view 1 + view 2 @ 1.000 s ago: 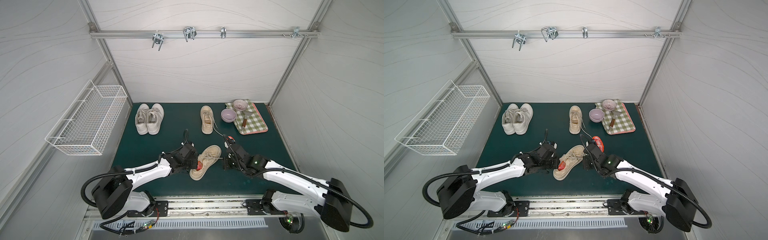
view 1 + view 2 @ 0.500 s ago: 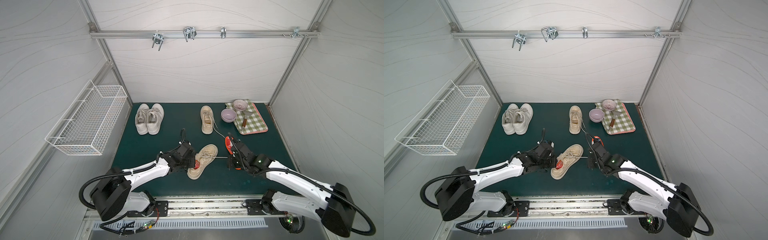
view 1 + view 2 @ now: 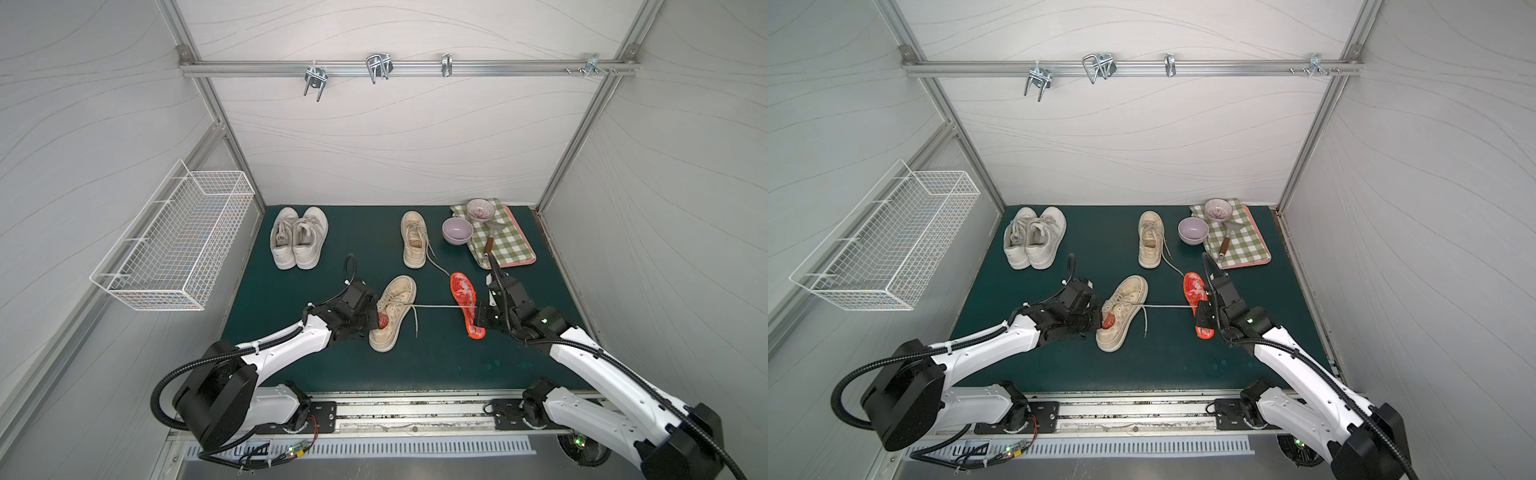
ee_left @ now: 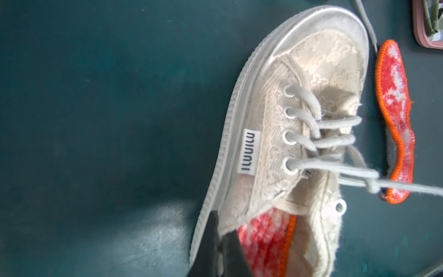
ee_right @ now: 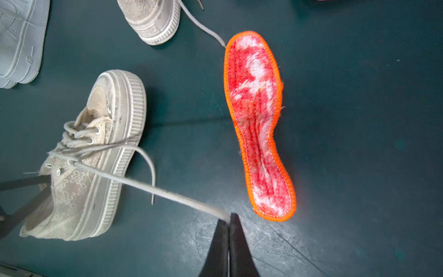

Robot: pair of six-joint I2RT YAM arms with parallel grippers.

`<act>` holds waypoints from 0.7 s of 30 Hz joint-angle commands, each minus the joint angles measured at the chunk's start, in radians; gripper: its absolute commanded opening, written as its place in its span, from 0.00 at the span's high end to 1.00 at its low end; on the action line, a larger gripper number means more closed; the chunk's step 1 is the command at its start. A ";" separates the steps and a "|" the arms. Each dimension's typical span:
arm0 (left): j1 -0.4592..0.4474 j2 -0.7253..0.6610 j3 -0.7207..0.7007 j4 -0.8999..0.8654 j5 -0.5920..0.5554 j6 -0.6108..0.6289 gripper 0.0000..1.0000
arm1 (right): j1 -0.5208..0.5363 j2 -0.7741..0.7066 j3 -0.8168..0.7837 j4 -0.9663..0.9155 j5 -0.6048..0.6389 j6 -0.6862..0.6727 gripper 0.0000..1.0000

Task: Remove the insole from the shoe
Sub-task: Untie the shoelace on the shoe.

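Clamping the side wall of the shoe (image 3: 392, 311) near the middle of the mat (image 3: 436, 365), the left gripper (image 4: 219, 239) likely anchors it. The right gripper (image 5: 229, 219) is closed on 1 lace (image 3: 436, 306), drawn taut, probably to widen the opening. The insole (image 4: 263, 239) sits inside, only its heel end showing; its front is hidden. Whether the inner finger also catches it is unclear. A 2nd insole (image 3: 466, 301) lies loose toward the right edge.
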 commanded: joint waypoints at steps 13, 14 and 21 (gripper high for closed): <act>-0.112 -0.005 0.046 0.040 0.026 0.014 1.00 | 0.258 0.166 0.116 0.077 0.074 -0.091 0.31; -0.130 0.000 0.056 0.040 0.019 0.011 1.00 | 0.275 0.183 0.128 0.086 0.078 -0.096 0.31; -0.219 0.046 0.095 0.059 0.003 -0.012 1.00 | 0.354 0.319 0.205 0.137 0.101 -0.125 0.31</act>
